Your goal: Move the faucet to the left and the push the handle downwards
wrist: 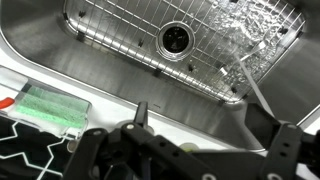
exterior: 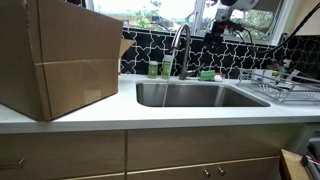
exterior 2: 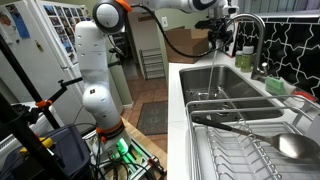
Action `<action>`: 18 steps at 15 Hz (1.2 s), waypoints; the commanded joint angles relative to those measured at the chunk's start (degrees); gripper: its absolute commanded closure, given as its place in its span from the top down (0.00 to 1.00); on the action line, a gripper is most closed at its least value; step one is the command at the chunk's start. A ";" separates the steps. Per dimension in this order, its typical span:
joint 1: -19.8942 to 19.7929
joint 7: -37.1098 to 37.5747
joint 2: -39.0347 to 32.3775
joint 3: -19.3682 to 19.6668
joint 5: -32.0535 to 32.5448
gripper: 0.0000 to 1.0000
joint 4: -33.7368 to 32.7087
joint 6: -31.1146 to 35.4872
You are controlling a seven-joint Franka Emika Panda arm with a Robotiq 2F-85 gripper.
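The faucet (exterior: 181,42) is a tall silver gooseneck behind the sink (exterior: 200,95); it also shows in an exterior view (exterior 2: 252,28). Water runs from its spout and splashes on the wire grid (wrist: 235,30) in the basin. The handle is at the side of the faucet's base. My gripper (exterior: 224,16) hangs high, above and to the right of the spout, apart from it. In an exterior view (exterior 2: 222,33) it sits level with the arch. In the wrist view the fingers (wrist: 215,125) are spread wide with nothing between them, looking down at the drain (wrist: 174,38).
Two green bottles (exterior: 160,68) stand by the faucet base. A green sponge (exterior: 207,74) lies on the back ledge, also in the wrist view (wrist: 50,108). A large cardboard box (exterior: 60,55) fills the counter at one side. A dish rack (exterior: 282,85) stands at the other.
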State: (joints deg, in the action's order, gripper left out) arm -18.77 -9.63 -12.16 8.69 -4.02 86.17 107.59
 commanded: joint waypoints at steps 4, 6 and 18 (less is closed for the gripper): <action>2.78 9.91 17.26 2.56 4.96 1.00 19.73 2.77; 2.70 14.51 21.43 2.86 6.86 1.00 22.80 2.92; 2.01 18.75 24.12 3.85 17.29 1.00 21.27 2.11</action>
State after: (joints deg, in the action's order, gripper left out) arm -17.52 9.08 12.03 11.84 13.14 107.66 109.89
